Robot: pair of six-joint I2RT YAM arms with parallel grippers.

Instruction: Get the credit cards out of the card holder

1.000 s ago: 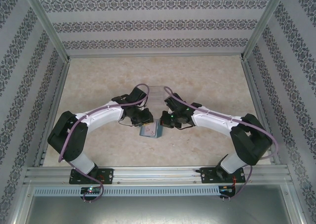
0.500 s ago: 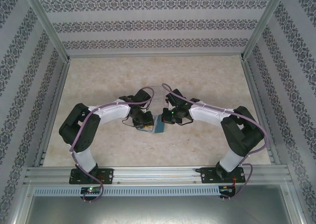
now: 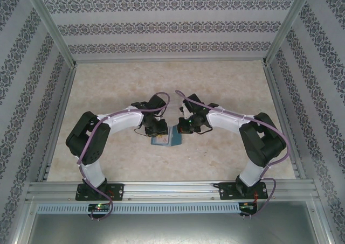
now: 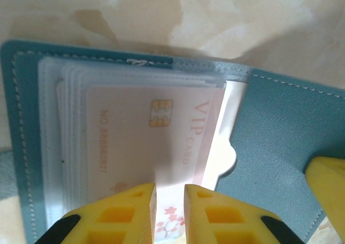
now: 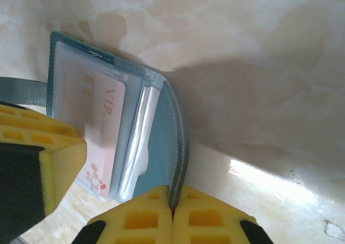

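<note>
The holder (image 3: 163, 140) lies open at the middle of the table (image 3: 226, 88) between the two arms, with a pale VIP card (image 4: 140, 147) tucked in its clear sleeves (image 4: 64, 147). The right gripper (image 5: 173, 218) is clamped tight on the edge of the holder's raised cover. The left gripper (image 4: 170, 203), fingers a narrow slit apart, sits at the card's near end; whether it grips anything cannot be told.

Over the last second, we see the left arm (image 3: 116, 120) and right arm (image 3: 232, 120) fold in, elbows drawn away from the side edges of the table (image 3: 226, 88). The left pincer (image 3: 157, 131) and right pincer (image 3: 182, 130) have stayed close together, and the holder (image 3: 161, 140) sits slightly farther from the near edge.
</note>
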